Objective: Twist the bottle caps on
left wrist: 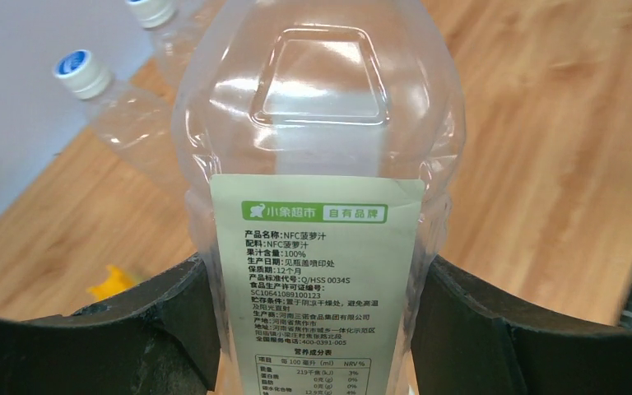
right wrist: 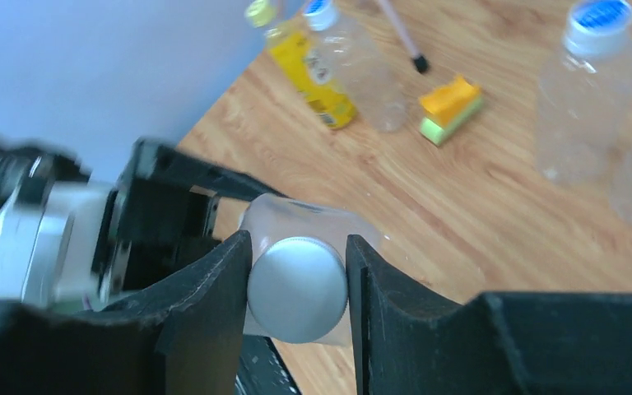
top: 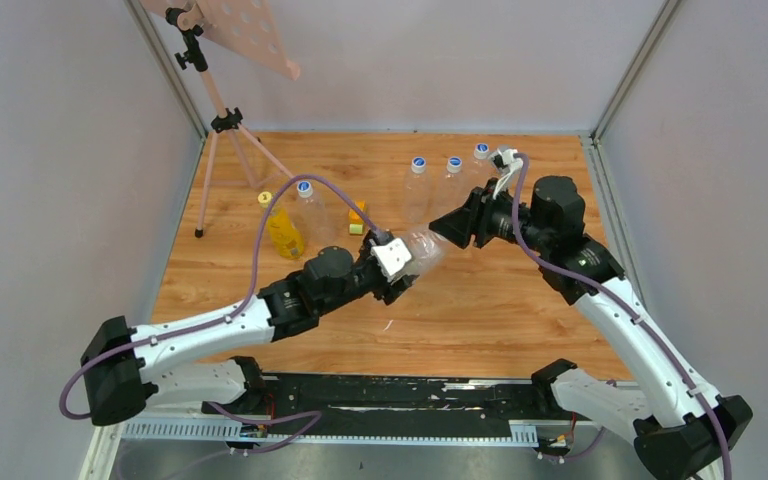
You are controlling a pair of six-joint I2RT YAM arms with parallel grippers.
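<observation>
Above wooden table (top: pixel 480 300): labelled clear bottle (left wrist: pixel 317 123) is held tilted, mouth up, in air, not touching wood. left gripper (top: pixel 397 262) is clamped around bottle body at label. right gripper (right wrist: pixel 298 271) is pinched narrow on white cap (right wrist: pixel 298 300), at bottle mouth; if thread is caught, cannot tell. Risk: cap a bit tilted, so cross-thread. Thin wall may slip round in left grip under twist.

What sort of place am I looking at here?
Probably a robot test booth in a lab: plain grey walls box in a wooden table, a left arm and a right arm are bolted at its near edge, and a tripod stands in the corner.
</observation>
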